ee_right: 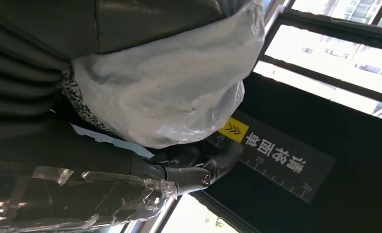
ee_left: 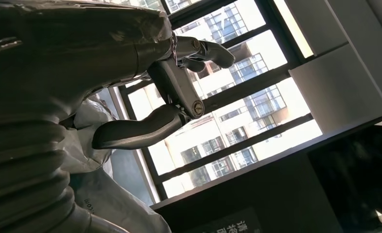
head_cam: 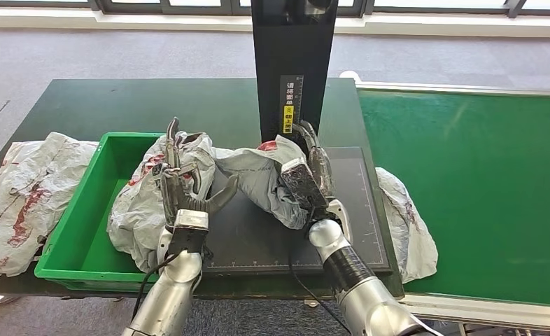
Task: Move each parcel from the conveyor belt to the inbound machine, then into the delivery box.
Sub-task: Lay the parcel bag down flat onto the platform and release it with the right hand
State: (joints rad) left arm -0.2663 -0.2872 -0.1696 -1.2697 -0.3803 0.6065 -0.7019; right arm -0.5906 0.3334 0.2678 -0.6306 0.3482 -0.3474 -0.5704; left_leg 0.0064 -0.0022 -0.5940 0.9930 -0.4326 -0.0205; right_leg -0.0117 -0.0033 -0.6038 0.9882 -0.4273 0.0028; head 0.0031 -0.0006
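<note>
A crumpled grey parcel (head_cam: 255, 175) lies on the black plate of the inbound machine (head_cam: 360, 210), under its black column (head_cam: 290, 63). My right hand (head_cam: 306, 175) grips the parcel's right end; in the right wrist view the bag (ee_right: 164, 92) bulges between the ribbed cover and the dark fingers (ee_right: 194, 174). My left hand (head_cam: 181, 178) stands upright at the parcel's left side, fingers apart and holding nothing. Seen from the left wrist, its fingers (ee_left: 169, 97) are spread against the windows, with grey bag (ee_left: 89, 145) beside the thumb. The green delivery box (head_cam: 83, 231) sits left of the machine.
A second grey-white parcel (head_cam: 136, 210) drapes over the box's right rim, just behind my left hand. Another parcel (head_cam: 27, 192) lies on the dark table left of the box. One more (head_cam: 409, 220) sits beside the machine on the green conveyor belt (head_cam: 468, 182).
</note>
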